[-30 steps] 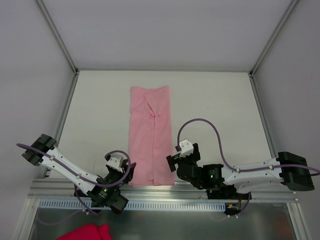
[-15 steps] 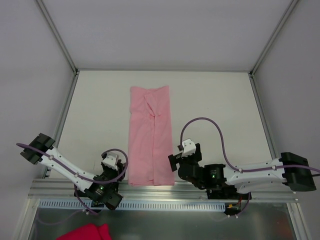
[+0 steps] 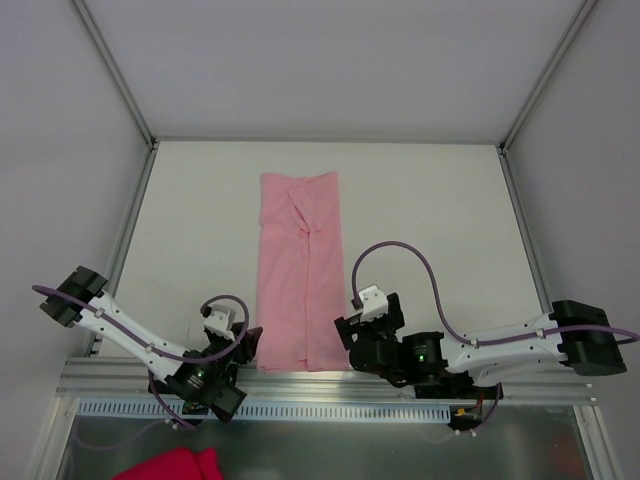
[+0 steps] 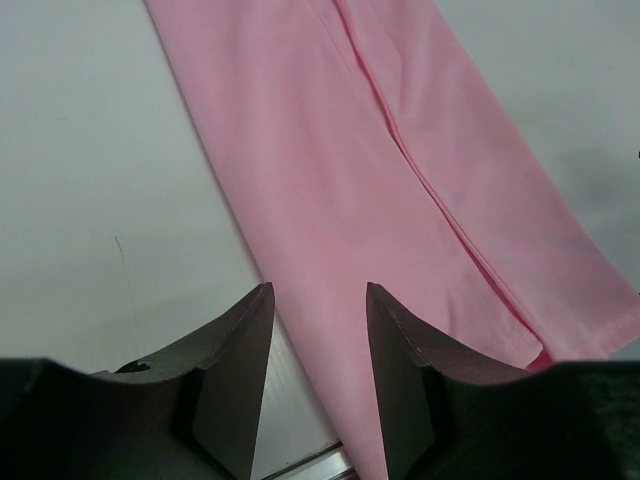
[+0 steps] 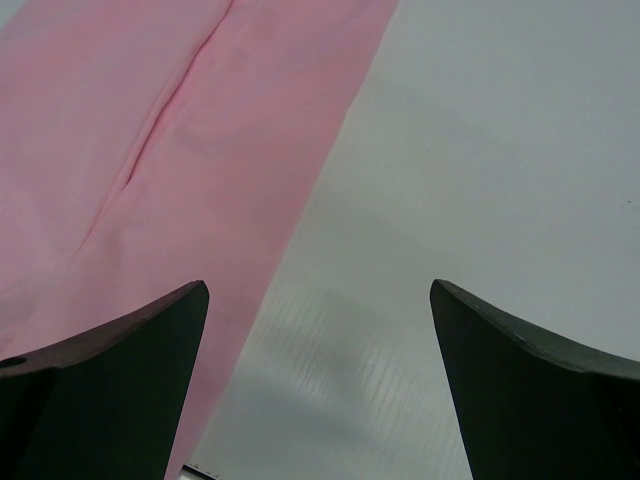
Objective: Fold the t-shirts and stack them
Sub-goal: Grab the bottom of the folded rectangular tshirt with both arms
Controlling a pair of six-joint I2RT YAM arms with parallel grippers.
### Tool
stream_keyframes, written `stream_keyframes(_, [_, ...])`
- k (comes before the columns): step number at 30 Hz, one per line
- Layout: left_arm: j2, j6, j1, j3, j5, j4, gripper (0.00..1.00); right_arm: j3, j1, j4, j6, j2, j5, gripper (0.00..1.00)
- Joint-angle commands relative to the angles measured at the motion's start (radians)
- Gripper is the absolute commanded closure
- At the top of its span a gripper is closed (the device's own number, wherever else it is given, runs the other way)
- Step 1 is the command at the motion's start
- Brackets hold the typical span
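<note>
The pale pink t-shirt (image 3: 300, 270) lies flat on the white table (image 3: 430, 220), folded into a long narrow strip that runs from far to near. My left gripper (image 3: 250, 340) is open, low at the strip's near left edge. In the left wrist view the shirt (image 4: 400, 160) covers the middle and right of the frame and its left edge runs between my fingertips; the left gripper (image 4: 318, 288) holds nothing. My right gripper (image 3: 343, 332) is open wide at the near right corner. In the right wrist view the right gripper (image 5: 318, 285) is over bare table, with the shirt's right edge (image 5: 200, 150) by the left finger.
A deep magenta cloth (image 3: 170, 465) lies below the table's front rail (image 3: 300, 385) at the bottom left. Metal frame posts (image 3: 120, 70) rise at the back corners, and white walls enclose the table on three sides.
Both grippers have shifted slightly near the shirt's near corners; the left one has turned toward the shirt's left edge. The shirt has not moved.
</note>
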Motion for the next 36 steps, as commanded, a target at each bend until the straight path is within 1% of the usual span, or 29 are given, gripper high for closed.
stream_keyframes(1, [-0.065,-0.627,-0.053,0.005,-0.013,-0.243,0.57,0.033,0.008,-0.017,0.037,-0.003,0.062,0.01])
stream_keyframes(3, [-0.113,-0.622,-0.035,0.057,-0.051,-0.308,0.57,0.033,0.006,-0.015,0.035,-0.001,0.065,0.00])
stream_keyframes(4, [-0.120,-0.581,-0.025,0.083,-0.068,-0.337,0.56,0.033,0.006,-0.009,0.032,0.002,0.062,0.00])
stream_keyframes(5, [-0.120,-0.527,0.010,0.154,-0.097,-0.347,0.55,0.034,0.006,-0.005,0.027,0.005,0.061,0.00])
stream_keyframes(6, [-0.113,-0.425,0.031,0.192,-0.108,-0.347,0.54,0.036,0.006,0.000,0.024,0.012,0.061,0.00])
stream_keyframes(8, [-0.096,-0.413,0.070,0.271,-0.148,-0.401,0.51,0.039,0.008,0.009,0.017,0.019,0.056,0.00])
stream_keyframes(10, [-0.119,-0.312,0.129,0.307,-0.170,-0.402,0.49,0.039,0.006,0.011,0.017,0.022,0.054,0.00])
stream_keyframes(11, [-0.164,-0.289,0.146,0.328,-0.179,-0.400,0.46,0.036,0.006,0.015,0.017,0.020,0.051,0.00])
stream_keyframes(12, [-0.194,-0.244,0.168,0.336,-0.197,-0.400,0.45,0.030,0.006,0.029,0.009,0.016,0.047,0.00])
stream_keyframes(14, [-0.275,-0.170,0.168,0.374,-0.205,-0.391,0.44,0.028,0.006,0.031,0.008,0.015,0.045,0.00])
stream_keyframes(15, [-0.298,0.004,0.169,0.387,-0.197,-0.297,0.43,0.028,0.008,0.034,0.003,0.015,0.045,0.00])
stream_keyframes(16, [-0.336,0.113,0.168,0.393,-0.197,-0.222,0.43,0.024,0.008,0.046,-0.002,0.015,0.044,0.00])
stream_keyframes(17, [-0.352,0.281,0.168,0.393,-0.193,-0.084,0.42,0.022,0.006,0.051,-0.009,0.017,0.042,0.00])
stream_keyframes(19, [-0.376,0.427,0.169,0.387,-0.185,0.030,0.41,0.022,0.006,0.069,-0.020,0.017,0.039,0.00])
stream_keyframes(20, [-0.377,0.465,0.172,0.390,-0.180,0.057,0.40,0.021,0.006,0.075,-0.025,0.017,0.038,0.00])
stream_keyframes(21, [-0.373,0.491,0.176,0.396,-0.171,0.063,0.38,0.018,0.006,0.084,-0.032,0.019,0.038,0.00])
stream_keyframes(23, [-0.352,0.486,0.198,0.423,-0.136,0.008,0.38,0.024,0.006,0.104,-0.051,0.026,0.033,0.00])
stream_keyframes(24, [-0.325,0.519,0.208,0.439,-0.122,0.012,0.36,0.027,0.006,0.109,-0.057,0.029,0.033,0.00])
stream_keyframes(25, [-0.305,0.538,0.241,0.486,-0.096,-0.010,0.35,0.030,0.005,0.110,-0.065,0.032,0.034,0.00])
stream_keyframes(26, [-0.285,0.527,0.263,0.515,-0.078,-0.052,0.35,0.036,0.006,0.110,-0.068,0.035,0.034,0.00])
stream_keyframes(27, [-0.260,0.466,0.280,0.549,-0.064,-0.101,0.34,0.038,0.006,0.109,-0.071,0.038,0.034,0.00])
stream_keyframes(28, [-0.214,0.461,0.292,0.616,-0.035,-0.163,0.34,0.039,0.006,0.107,-0.072,0.037,0.034,0.00])
stream_keyframes(29, [-0.191,0.501,0.301,0.653,-0.024,-0.181,0.34,0.035,0.005,0.109,-0.072,0.032,0.034,0.00])
stream_keyframes(30, [-0.165,0.519,0.303,0.698,-0.016,-0.201,0.34,0.031,0.008,0.110,-0.075,0.029,0.033,0.00])
stream_keyframes(31, [-0.113,0.531,0.303,0.792,-0.010,-0.268,0.34,0.028,0.006,0.133,-0.086,0.025,0.033,0.00])
stream_keyframes(33, [-0.043,0.532,0.304,0.894,-0.015,-0.354,0.34,0.028,0.006,0.155,-0.095,0.023,0.030,0.00])
stream_keyframes(34, [-0.019,0.560,0.306,0.984,-0.022,-0.374,0.34,0.031,0.005,0.158,-0.103,0.023,0.027,0.00])
stream_keyframes(35, [-0.001,0.716,0.307,1.023,-0.027,-0.323,0.34,0.034,0.006,0.163,-0.115,0.028,0.022,0.00])
stream_keyframes(36, [0.039,0.793,0.323,1.066,-0.022,-0.281,0.33,0.039,0.006,0.166,-0.117,0.031,0.019,0.00])
